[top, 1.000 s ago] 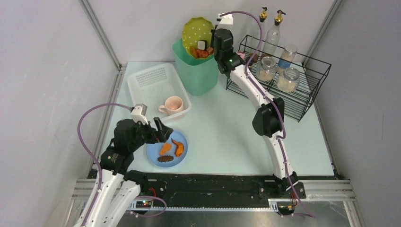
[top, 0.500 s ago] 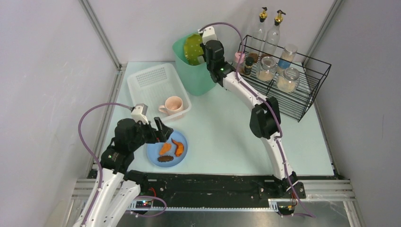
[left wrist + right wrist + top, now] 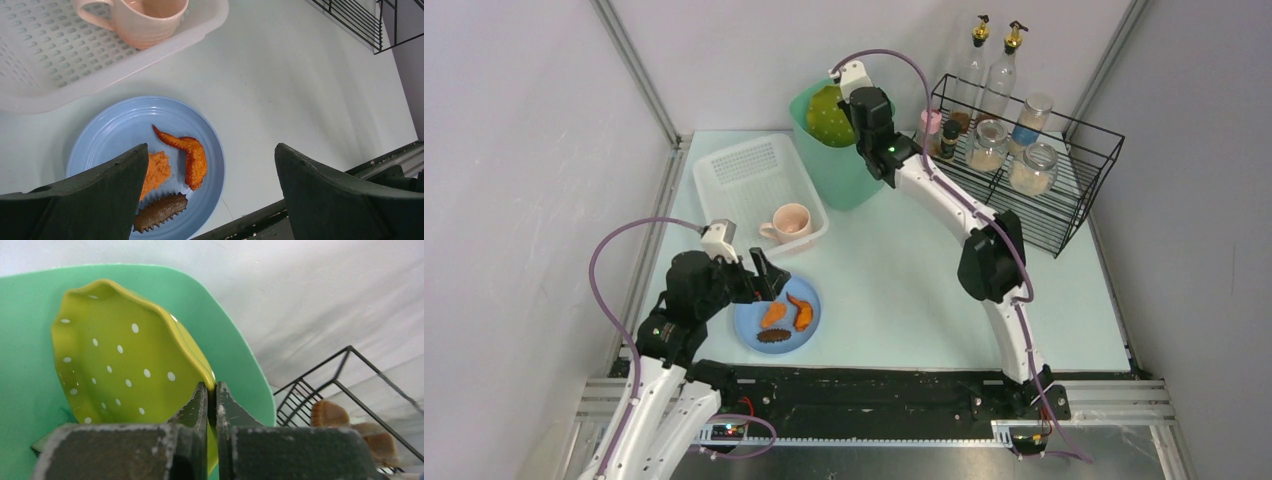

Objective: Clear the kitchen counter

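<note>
One broad kitchen counter (image 3: 894, 290) lies flat beneath both sets of your fingers. It is pale mint-white and glossy, with a metal frame and a black front rail. Ahead of your right fingers stands the mint-green bin (image 3: 240, 365). Your right gripper (image 3: 211, 386) is pinched tight on the rim of the dotted yellow-green plate (image 3: 125, 370), tilted in the bin's mouth. Your left gripper (image 3: 211, 150) is spread wide and holds nothing, and the blue plate (image 3: 110, 135) lies on the counter just below it.

Left fingers (image 3: 90, 200) spread wide, right fingers (image 3: 192, 412) pinched together
</note>
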Controlling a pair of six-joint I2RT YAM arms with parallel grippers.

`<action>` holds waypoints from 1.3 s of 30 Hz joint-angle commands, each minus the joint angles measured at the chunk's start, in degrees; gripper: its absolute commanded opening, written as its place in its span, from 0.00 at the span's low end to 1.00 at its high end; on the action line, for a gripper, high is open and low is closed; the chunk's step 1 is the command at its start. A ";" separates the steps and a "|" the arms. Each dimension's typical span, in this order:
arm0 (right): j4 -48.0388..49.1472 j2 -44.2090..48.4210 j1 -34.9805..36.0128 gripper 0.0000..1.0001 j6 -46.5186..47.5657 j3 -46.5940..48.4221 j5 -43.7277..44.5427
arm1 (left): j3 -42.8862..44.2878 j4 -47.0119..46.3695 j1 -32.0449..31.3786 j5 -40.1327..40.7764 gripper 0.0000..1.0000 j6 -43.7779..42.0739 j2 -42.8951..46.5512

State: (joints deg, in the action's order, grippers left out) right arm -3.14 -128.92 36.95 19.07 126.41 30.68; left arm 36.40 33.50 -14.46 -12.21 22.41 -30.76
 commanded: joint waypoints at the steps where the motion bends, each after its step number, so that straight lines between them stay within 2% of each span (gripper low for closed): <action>1: 3.95 12.47 0.26 0.00 -1.42 0.55 2.63 | -0.33 -1.82 0.04 -0.27 1.00 -0.59 0.48; 20: -9.94 28.35 0.97 0.00 -6.29 -15.91 2.19 | -0.37 -1.71 -0.55 0.38 1.00 -0.59 0.69; 31: -8.22 36.16 3.05 0.00 -7.59 -28.76 4.32 | -0.37 -1.75 -0.84 0.43 1.00 -0.53 0.42; 39: -6.43 33.09 2.48 0.00 -6.86 -25.94 7.73 | -0.37 -1.69 -0.84 0.36 1.00 -0.52 0.20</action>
State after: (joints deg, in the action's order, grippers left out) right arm -18.98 -98.08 40.01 13.58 95.20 34.00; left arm 36.40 33.50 -14.98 -12.16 22.41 -30.59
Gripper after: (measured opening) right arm 0.046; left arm 0.996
